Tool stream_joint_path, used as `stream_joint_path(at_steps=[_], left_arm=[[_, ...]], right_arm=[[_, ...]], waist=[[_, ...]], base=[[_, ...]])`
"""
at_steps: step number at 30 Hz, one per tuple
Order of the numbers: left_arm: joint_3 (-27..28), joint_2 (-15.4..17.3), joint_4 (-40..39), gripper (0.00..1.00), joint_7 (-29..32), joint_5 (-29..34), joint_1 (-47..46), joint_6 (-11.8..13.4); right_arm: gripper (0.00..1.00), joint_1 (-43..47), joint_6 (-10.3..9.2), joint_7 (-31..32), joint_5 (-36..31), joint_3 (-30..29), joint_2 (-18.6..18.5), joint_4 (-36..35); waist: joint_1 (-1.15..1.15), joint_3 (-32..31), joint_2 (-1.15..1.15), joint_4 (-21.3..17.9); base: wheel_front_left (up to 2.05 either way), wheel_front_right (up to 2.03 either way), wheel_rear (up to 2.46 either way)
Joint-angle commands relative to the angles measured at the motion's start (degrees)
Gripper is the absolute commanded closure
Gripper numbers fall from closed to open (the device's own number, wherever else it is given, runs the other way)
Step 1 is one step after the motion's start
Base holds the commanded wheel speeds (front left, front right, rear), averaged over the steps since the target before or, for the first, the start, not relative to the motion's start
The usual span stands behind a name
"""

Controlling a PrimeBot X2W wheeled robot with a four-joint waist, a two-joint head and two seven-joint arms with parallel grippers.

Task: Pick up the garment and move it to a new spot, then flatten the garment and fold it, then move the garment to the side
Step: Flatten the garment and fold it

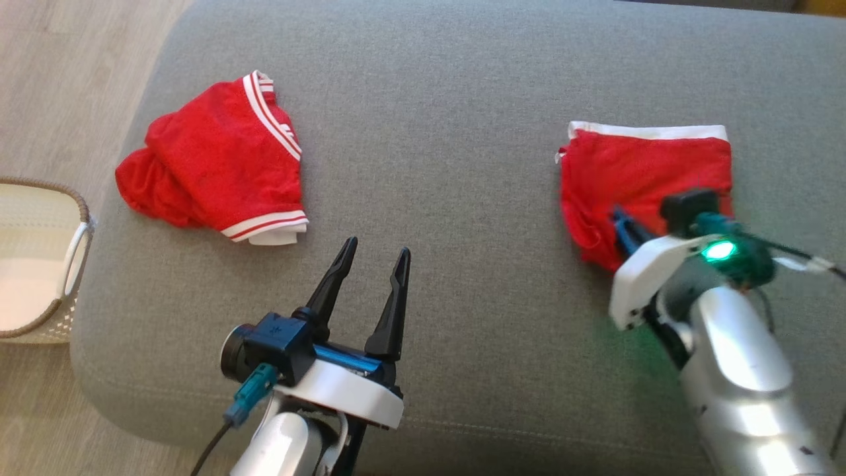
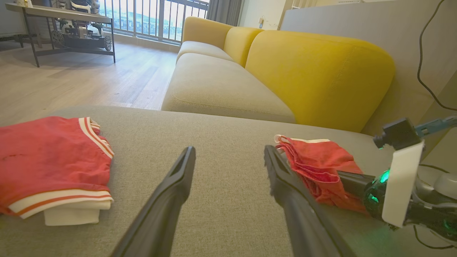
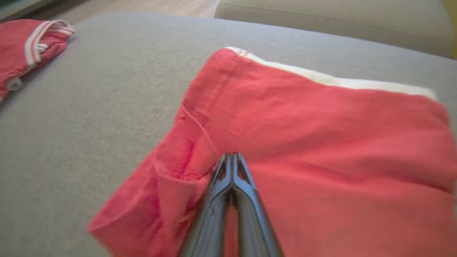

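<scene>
Two arms, one nearer: head view shows the folded red cloth garment with white band (image 1: 648, 165) on the grey fabric sofa cushion (image 1: 429, 132), under the right gripper (image 1: 621, 221); the left gripper (image 1: 377, 246), spread, sits well apart. Left wrist view: garment lies rightward. Right wrist view: jaws pressed together, apparently pinching a crease.

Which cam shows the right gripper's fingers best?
Right wrist view: the right gripper is shut, tips pinching a fold of the red garment. Head view shows a sliver of finger beside the wrist camera; left wrist view shows it side-on, fingers running into the cloth.
</scene>
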Motion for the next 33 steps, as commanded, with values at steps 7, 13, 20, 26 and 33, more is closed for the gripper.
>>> stream_joint_path(at_steps=[7,13,20,26,33], left_arm=[[2.2,0.3,-1.6,0.00,-0.3,0.3,-0.3,0.1],[2.8,0.3,-1.6,0.00,-0.3,0.7,0.6,0.2],[6.0,0.3,-2.9,0.00,-0.3,0.8,2.5,2.7],[10.7,0.4,-5.7,0.00,-0.3,2.2,5.4,5.8],[14.5,0.4,-8.5,0.00,-0.3,3.7,9.0,6.6]], right_arm=[[1.00,0.6,-0.02,-2.5,7.4,12.5,1.6,-2.9],[1.00,5.4,-0.02,-0.2,15.9,21.7,1.6,-9.4],[0.00,9.7,-0.02,-4.5,14.6,20.2,1.6,-17.8],[0.00,13.0,-0.02,-10.0,11.2,12.6,1.5,-23.8],[0.00,19.2,-0.02,-13.8,7.2,1.9,1.6,-28.8]], waist=[[0.00,-1.5,0.00,-1.1],[0.00,-3.4,0.00,-3.3],[0.00,-5.8,0.00,-6.5],[0.00,-7.6,0.00,-8.9],[0.00,-9.8,0.00,-10.0]], base=[[0.00,0.00,0.00],[0.00,0.00,0.00],[0.00,0.00,0.00],[0.00,0.00,0.00],[0.00,0.00,0.00]])
